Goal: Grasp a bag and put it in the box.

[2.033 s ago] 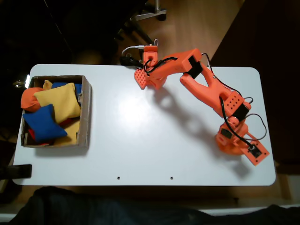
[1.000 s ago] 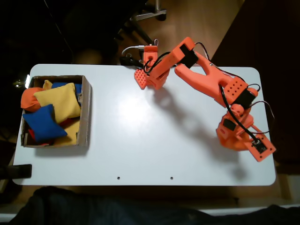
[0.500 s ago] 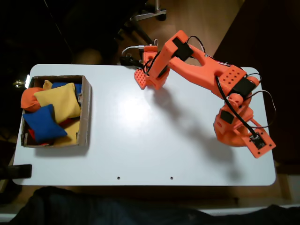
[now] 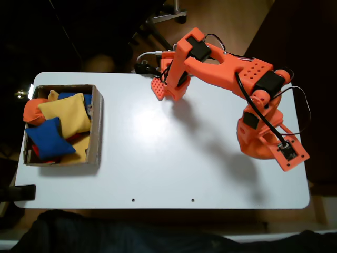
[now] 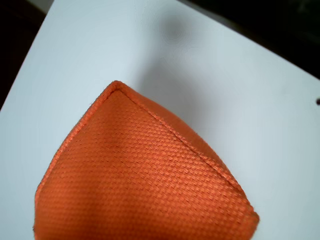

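Note:
The small orange fabric bag (image 4: 157, 87) hangs over the right end of the white table in the fixed view, pressed against my gripper (image 4: 164, 84), which is shut on it. Close up in the wrist view, the bag (image 5: 145, 180) has its woven cloth and one seamed corner pointing away over the bare table top; my fingers are hidden there. The brown cardboard box (image 4: 97, 126) sits at the table's left end, well apart from the gripper.
The box holds a yellow bag (image 4: 66, 113), a blue bag (image 4: 48, 139) and a rounder orange bag (image 4: 32, 112). The arm's base (image 4: 263, 139) stands at the middle of the table's far edge. A black cable (image 4: 143, 67) lies beside the base. Bare white table (image 4: 158, 153) stretches between the gripper and the box.
The arm's elbow and upper links have swung up and toward the table's far edge. The gripper and the orange bag have moved up.

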You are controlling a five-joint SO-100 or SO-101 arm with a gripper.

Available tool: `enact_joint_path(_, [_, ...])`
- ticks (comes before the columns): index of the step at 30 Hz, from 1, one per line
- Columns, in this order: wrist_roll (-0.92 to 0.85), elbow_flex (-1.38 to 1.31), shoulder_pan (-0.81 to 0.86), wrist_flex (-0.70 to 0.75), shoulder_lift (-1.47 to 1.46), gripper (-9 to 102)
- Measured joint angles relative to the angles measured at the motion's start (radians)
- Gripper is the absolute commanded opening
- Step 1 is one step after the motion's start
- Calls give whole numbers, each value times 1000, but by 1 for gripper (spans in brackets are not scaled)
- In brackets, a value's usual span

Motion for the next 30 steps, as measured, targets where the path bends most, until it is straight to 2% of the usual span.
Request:
enact_joint_path(14, [8,-92,43,193,89,3])
enact_joint_path(30, [-11,-98,166,267,187,3])
